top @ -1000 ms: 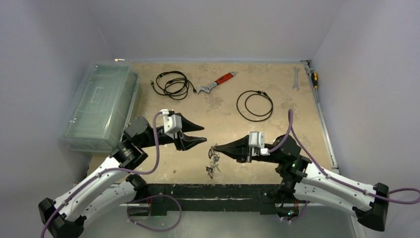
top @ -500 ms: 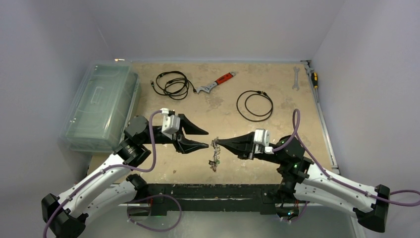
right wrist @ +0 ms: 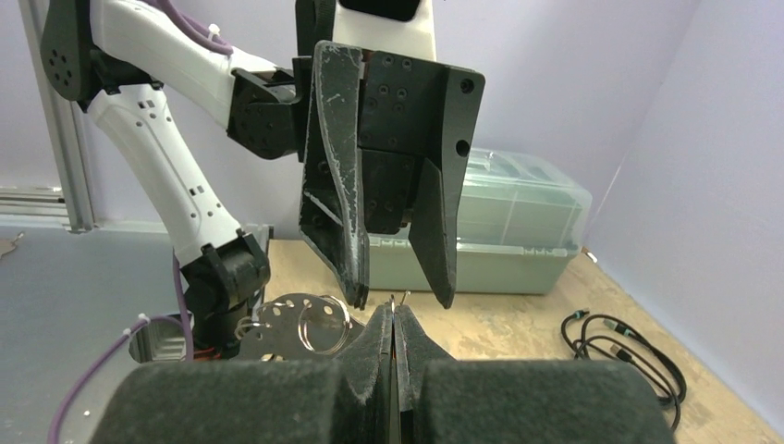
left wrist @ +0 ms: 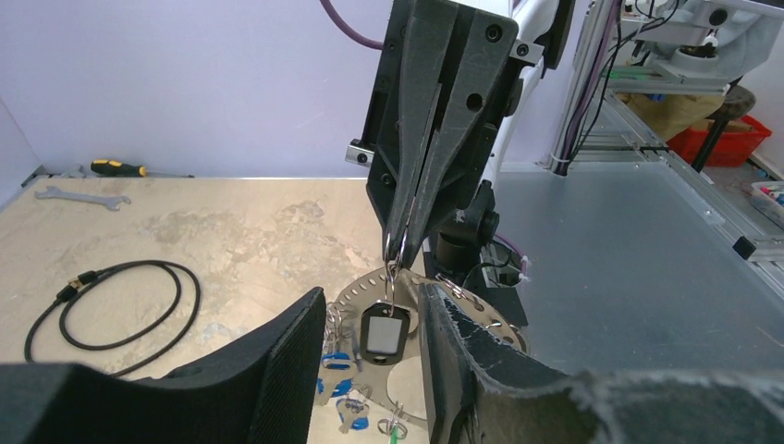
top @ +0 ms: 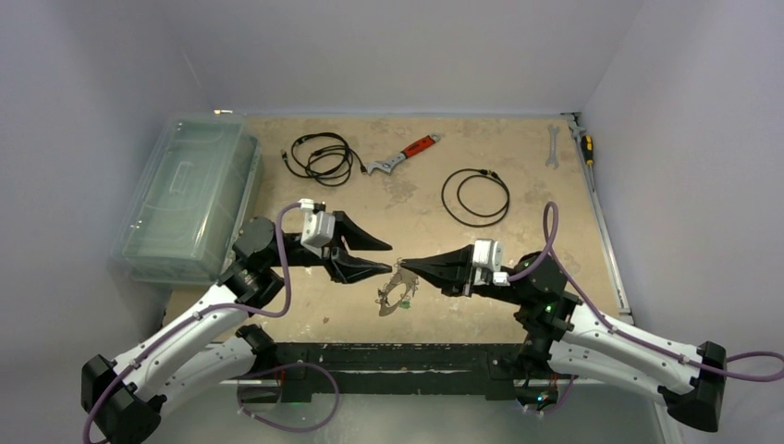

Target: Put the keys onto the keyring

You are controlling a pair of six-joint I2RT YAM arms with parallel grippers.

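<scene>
Our right gripper [top: 409, 265] is pressed together, its tips pinching a thin wire loop [left wrist: 392, 274] from which a dark tag [left wrist: 381, 335] hangs. The keyring [left wrist: 365, 289] sits just behind and below that tag, tilted up off the table in front of the arm bases. The blue-headed keys [left wrist: 337, 359] are bunched beneath it, well above the table surface. Our left gripper [top: 388, 258] is spread and holds nothing, and in its wrist view one finger stands on either side of the tag. The main risk, as we judge it, is the pinch itself. The wire is thin and held only at the very fingertips, so a sideways nudge from the left fingers could pull it free and drop the whole bunch. If the left gripper closes on the tag rather than the hoop, the loop could twist and the keys swing. The keys are also crowded together, so we may catch two at once. We cannot tell from these views whether the tag's loop is already threaded on the hoop.
</scene>
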